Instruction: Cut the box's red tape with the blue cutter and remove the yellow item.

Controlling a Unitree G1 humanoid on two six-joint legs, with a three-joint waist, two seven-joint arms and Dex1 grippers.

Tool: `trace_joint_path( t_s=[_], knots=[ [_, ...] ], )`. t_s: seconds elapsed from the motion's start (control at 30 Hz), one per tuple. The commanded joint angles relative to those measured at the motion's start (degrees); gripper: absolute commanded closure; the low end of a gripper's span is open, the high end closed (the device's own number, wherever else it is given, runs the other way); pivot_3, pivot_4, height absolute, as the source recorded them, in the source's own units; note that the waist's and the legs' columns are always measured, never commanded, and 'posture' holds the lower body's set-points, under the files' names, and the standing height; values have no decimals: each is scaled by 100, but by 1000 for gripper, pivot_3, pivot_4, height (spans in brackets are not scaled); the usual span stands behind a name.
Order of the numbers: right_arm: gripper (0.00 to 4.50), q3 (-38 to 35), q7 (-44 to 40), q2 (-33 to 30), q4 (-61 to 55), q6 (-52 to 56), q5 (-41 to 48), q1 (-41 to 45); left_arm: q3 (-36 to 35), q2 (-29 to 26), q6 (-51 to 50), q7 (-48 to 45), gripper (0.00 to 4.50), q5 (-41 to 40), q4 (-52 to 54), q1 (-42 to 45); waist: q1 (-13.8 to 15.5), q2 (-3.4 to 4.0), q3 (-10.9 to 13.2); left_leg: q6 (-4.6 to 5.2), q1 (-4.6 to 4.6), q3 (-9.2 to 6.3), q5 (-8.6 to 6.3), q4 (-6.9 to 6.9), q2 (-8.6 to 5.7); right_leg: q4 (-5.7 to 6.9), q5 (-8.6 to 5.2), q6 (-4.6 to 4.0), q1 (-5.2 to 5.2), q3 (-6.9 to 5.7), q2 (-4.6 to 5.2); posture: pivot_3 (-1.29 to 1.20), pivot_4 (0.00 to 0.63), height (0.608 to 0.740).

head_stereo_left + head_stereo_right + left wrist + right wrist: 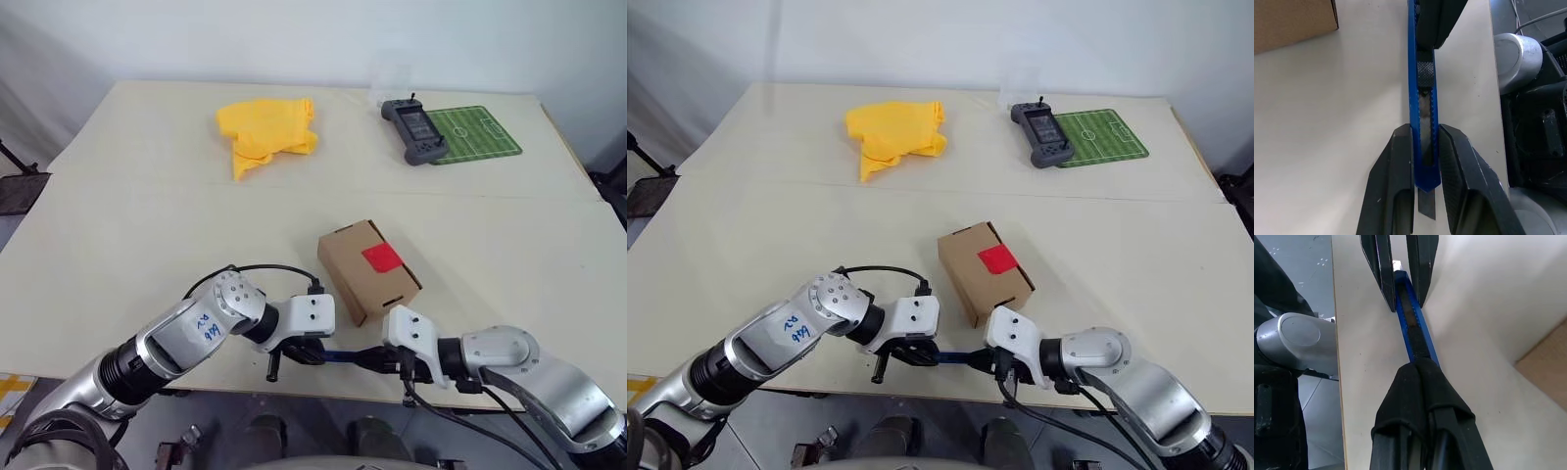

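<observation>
Cutter: the blue cutter (345,357) is held level between the two grippers at the lower centre of the left eye view, over the near table edge.
Left gripper: the left gripper (1425,161) is clamped narrowly on the blade end of the cutter; a short bare blade is seen past the fingers (1392,186) in the left wrist view.
Right gripper: the right gripper (1420,377) is pressed together on the other end of the cutter; its black fingers (1442,394) are seen touching in the right wrist view.
Slider: a dark ribbed slider (1425,73) is seen on the cutter body, between the two grips.
Box: the box (368,270) lies on the table (147,215) at the centre of the left eye view, just above the grippers in the frame, apart from both.
Tape: the red tape (382,258) is seen on the box top, toward its right edge.
Box lid: the flaps are seen shut.
Cloth: a yellow cloth (265,132) lies at the upper centre-left, well apart from the box.
Upper right: a grey controller (415,131) rests on a green pitch mat (480,132).
Cut off: the box is cropped to a corner in both wrist views.
Hard to make out: whether the cutter touches the table cannot be told.
</observation>
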State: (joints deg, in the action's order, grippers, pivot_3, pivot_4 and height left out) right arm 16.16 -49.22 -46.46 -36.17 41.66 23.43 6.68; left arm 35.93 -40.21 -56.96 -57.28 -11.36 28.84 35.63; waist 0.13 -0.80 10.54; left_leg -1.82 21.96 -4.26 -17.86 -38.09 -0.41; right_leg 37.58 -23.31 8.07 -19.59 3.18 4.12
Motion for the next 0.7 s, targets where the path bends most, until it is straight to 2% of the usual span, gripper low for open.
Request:
trace_joint_path(
  t_s=[0.03, 0.7],
  knots=[
    [4483, 236, 27, 112, 86, 96, -77, 18, 209, 109, -7, 21, 4092, -13, 33, -40, 4, 0, 0, 0, 0, 0, 0, 0, 0, -1, 0, 0, 1, -1, 0, 0, 150, 740],
    [4483, 455, -344, 499, 766, -817, -244, -194, 245, 251, 519, 119, 4092, 189, -380, -142, 99, 0, -4, 2, -13, -5, -1, 1, -8, -16, 1, 2, 23, -8, 10, 0, 150, 740]
  ],
)
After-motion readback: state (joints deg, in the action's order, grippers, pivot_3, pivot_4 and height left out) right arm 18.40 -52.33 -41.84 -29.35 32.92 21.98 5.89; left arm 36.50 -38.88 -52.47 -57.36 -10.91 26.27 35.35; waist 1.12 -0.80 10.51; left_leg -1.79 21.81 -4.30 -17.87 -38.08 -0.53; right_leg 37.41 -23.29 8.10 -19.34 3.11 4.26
